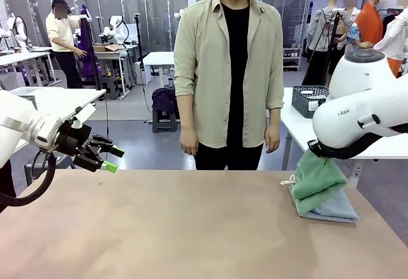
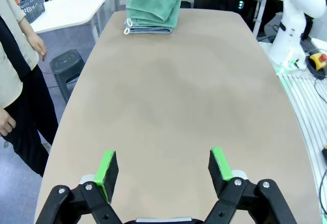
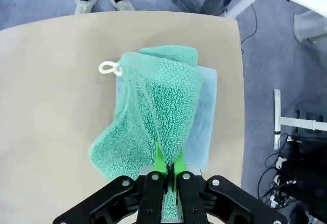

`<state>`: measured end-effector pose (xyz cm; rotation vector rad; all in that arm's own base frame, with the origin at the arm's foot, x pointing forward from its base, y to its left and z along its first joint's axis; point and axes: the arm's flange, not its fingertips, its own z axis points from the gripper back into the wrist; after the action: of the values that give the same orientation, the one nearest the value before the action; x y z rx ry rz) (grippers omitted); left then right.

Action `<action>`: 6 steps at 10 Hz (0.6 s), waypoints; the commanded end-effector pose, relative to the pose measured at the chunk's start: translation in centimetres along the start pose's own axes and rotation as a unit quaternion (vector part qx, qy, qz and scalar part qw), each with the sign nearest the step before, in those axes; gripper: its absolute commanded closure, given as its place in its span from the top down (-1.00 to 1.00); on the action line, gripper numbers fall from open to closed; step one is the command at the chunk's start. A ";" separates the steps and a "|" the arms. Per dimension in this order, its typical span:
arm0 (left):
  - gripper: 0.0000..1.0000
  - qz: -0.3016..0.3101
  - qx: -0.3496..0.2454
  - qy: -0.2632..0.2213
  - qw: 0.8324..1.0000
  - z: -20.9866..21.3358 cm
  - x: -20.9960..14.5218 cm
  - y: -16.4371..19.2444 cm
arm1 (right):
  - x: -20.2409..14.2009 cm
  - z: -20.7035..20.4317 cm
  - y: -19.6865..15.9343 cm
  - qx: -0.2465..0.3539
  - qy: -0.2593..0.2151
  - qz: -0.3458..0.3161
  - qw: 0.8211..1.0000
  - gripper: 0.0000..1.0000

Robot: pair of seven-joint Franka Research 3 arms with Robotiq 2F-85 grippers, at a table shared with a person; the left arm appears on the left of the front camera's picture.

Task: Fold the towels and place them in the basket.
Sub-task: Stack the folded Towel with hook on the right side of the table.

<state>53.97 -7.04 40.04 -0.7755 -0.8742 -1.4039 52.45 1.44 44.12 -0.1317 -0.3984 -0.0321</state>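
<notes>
My right gripper (image 3: 169, 168) is shut on a pinched fold of the mint green towel (image 3: 153, 116), which hangs from it with its white loop (image 3: 108, 68) at the far side. The green towel (image 1: 315, 180) droops onto the folded blue-grey towel (image 1: 335, 209), which lies flat at the table's right edge. In the left wrist view both towels (image 2: 153, 1) show at the far end of the table. My left gripper (image 1: 113, 158) hovers open over the table's left edge, nothing between its pads (image 2: 164, 168). The dark mesh basket (image 1: 309, 99) stands on a white table behind, off to the right.
A person (image 1: 229, 69) stands at the far side of the brown table (image 1: 191, 228), hands hanging down. A white side table (image 2: 71, 6) and a stool (image 2: 66, 63) stand beyond the table's edge.
</notes>
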 end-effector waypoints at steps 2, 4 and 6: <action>0.81 0.004 -0.002 -0.005 1.000 0.1 0.2 -0.1 | 0.6 -4.2 -1.9 0.015 -0.028 0.012 0.999 -0.87; 0.81 0.004 -0.002 -0.005 1.000 0.1 0.2 -0.1 | 0.8 -6.3 -3.0 0.010 -0.020 0.004 1.000 -0.87; 0.81 0.004 -0.002 -0.005 1.000 0.1 0.2 -0.1 | 0.6 -7.4 -3.8 0.009 0.000 -0.013 1.000 -0.47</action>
<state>53.96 -7.04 40.04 -0.7756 -0.8741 -1.4039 55.03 -2.98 37.68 -0.1185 -0.4044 -0.0481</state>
